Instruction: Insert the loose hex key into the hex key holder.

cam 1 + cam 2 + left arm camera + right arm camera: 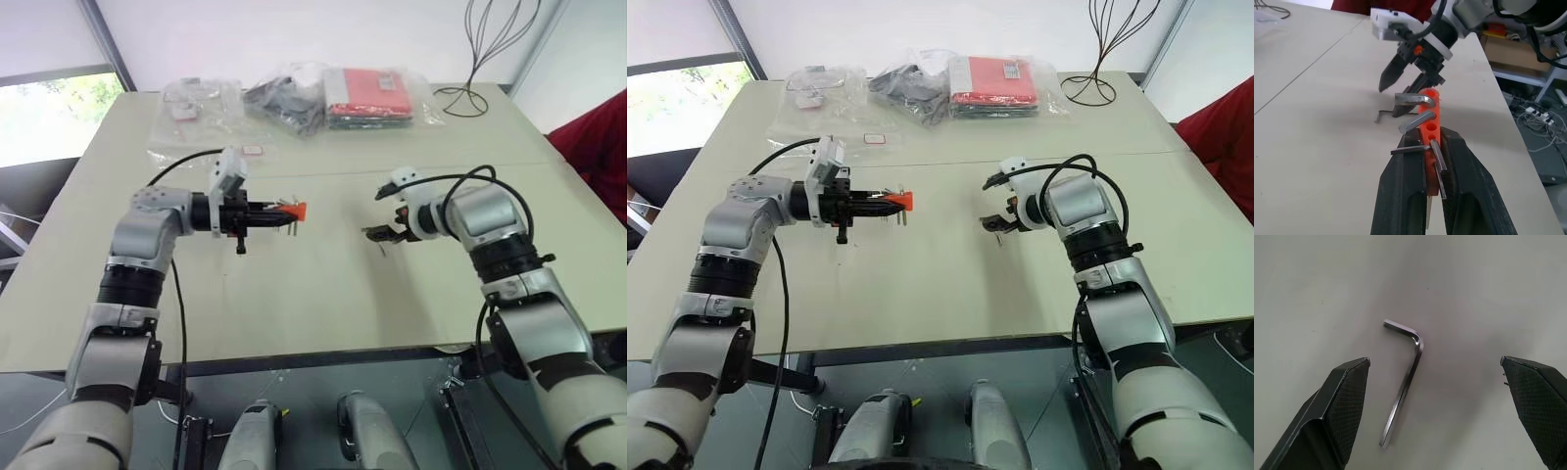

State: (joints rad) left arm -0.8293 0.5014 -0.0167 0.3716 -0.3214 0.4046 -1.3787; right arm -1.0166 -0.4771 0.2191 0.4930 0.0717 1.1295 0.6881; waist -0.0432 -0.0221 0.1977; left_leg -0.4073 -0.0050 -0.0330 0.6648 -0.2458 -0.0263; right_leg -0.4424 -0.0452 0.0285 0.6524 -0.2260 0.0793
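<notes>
The hex key holder [1431,128], a small red-orange block with short silver keys sticking out sideways, is held above the table, and my left gripper [1431,143] is shut on it. In the left eye view it shows at the gripper's tip [295,209], pointing toward the right arm. The loose hex key [1409,377] lies flat on the beige table [1312,284], a thin L-shaped silver rod. My right gripper [1435,361] hangs just above it, tilted down and open, one finger on each side of the key without touching it.
At the table's far side lie clear plastic bags: one with a flat red packet [370,95], one with dark items [281,98], and others on the left [194,106]. A black wire stand [468,96] is at the back right. The table's front edge [294,354] is close to me.
</notes>
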